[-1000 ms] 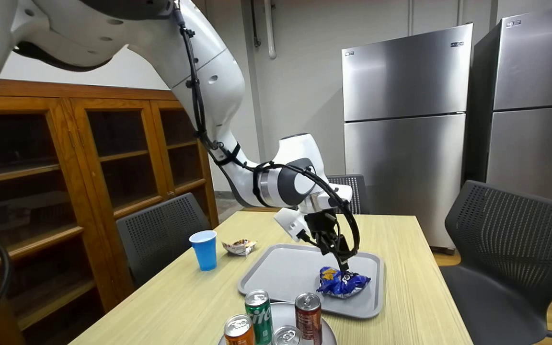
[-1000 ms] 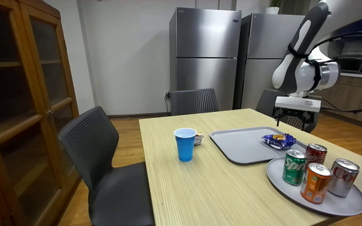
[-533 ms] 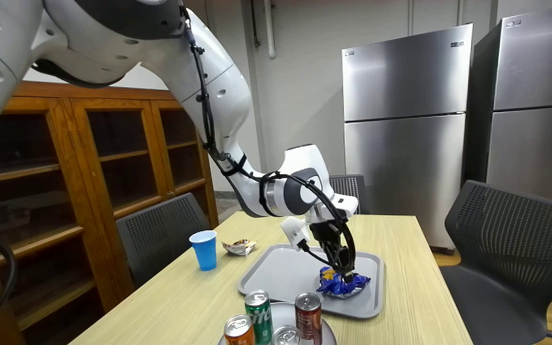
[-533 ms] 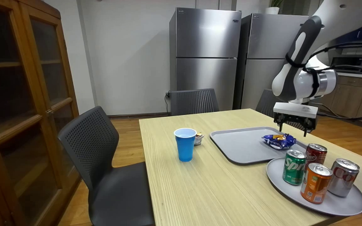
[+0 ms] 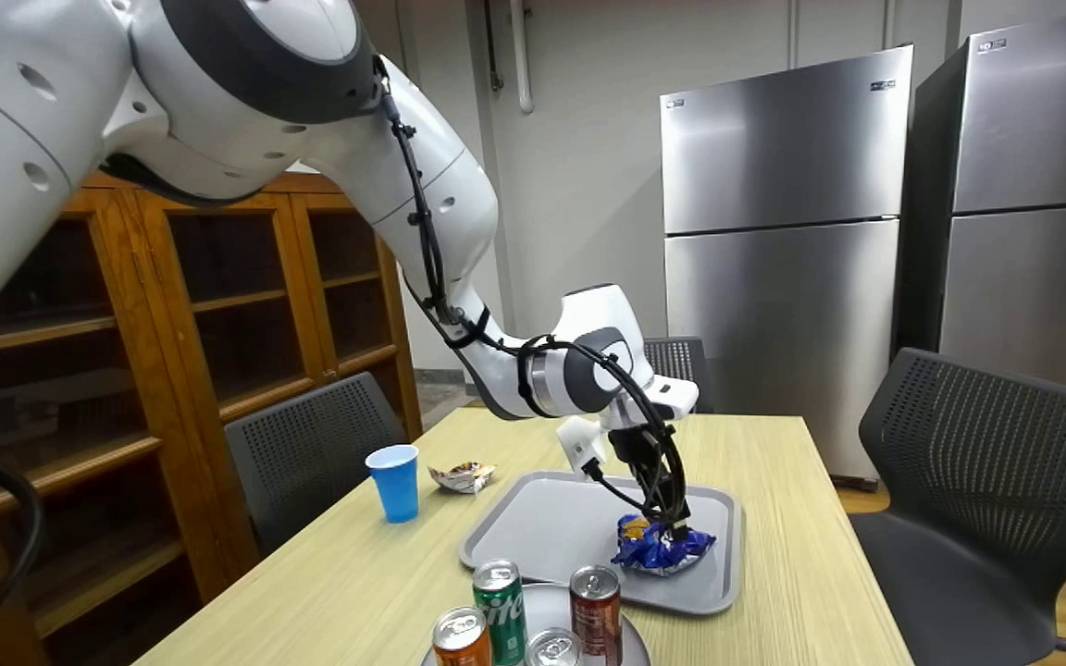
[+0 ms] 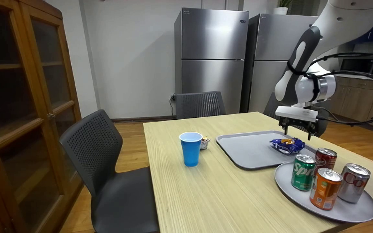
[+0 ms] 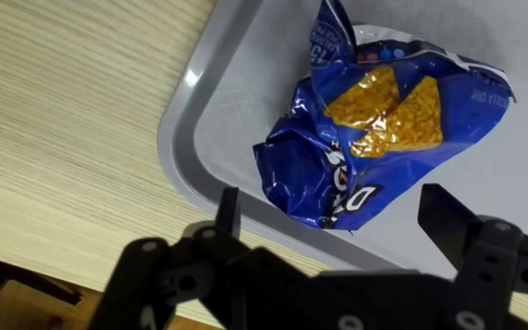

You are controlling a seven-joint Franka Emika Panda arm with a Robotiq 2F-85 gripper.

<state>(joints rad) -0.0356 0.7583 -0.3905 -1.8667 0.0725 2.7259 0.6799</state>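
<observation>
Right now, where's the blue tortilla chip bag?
In both exterior views, the blue tortilla chip bag lies on the right side of the gray tray, near the open pincer.

We're in a break room or kitchen here: steel fridges (image 6: 212, 38) gleaming beyond the table (image 6: 206, 194), chairs (image 6: 97, 152) around it, glass-fronted cupboard (image 6: 32, 106) beside it, kitchen units (image 6: 359, 97) farther beyond it!
</observation>
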